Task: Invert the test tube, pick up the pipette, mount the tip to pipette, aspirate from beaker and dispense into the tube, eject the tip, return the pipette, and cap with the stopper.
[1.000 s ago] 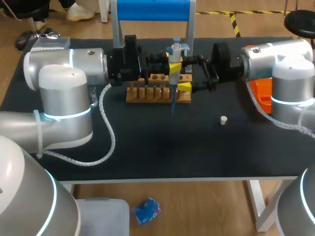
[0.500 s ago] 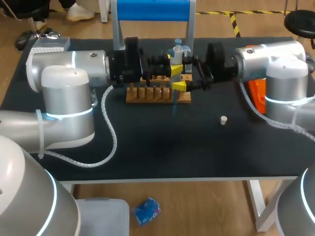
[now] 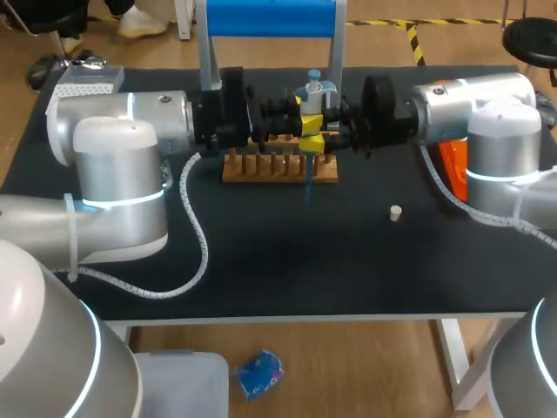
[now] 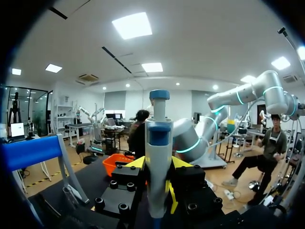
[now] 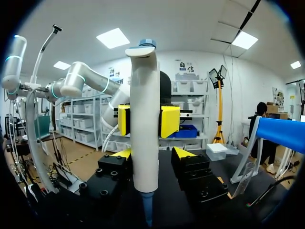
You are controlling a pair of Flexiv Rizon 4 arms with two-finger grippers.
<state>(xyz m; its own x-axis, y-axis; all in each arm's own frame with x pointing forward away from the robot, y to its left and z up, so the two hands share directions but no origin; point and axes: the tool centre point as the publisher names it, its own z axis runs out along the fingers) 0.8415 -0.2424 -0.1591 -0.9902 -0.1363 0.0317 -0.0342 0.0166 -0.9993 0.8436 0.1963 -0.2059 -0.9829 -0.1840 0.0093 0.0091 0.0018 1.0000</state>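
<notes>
Handover, seemingly: left fingers (image 5: 170, 121) clamp the tipped pipette (image 5: 144, 119) above the rack (image 3: 278, 167); right fingers (image 5: 183, 153), apart around it, must close next.

Your pipette (image 3: 312, 91) is white with a blue cap and a blue tip. The left gripper (image 3: 305, 118) shows yellow fingertips (image 5: 170, 121) on black blocks. The rack (image 3: 278, 167) is light brown wood, the stopper (image 3: 395, 212) off-white, the table (image 3: 287, 257) black.

You're working in a lab: a wooden test-tube rack (image 3: 279, 165) sits on your black table (image 3: 261, 261), a pipette (image 3: 312, 90) held upright above that rack.
</notes>
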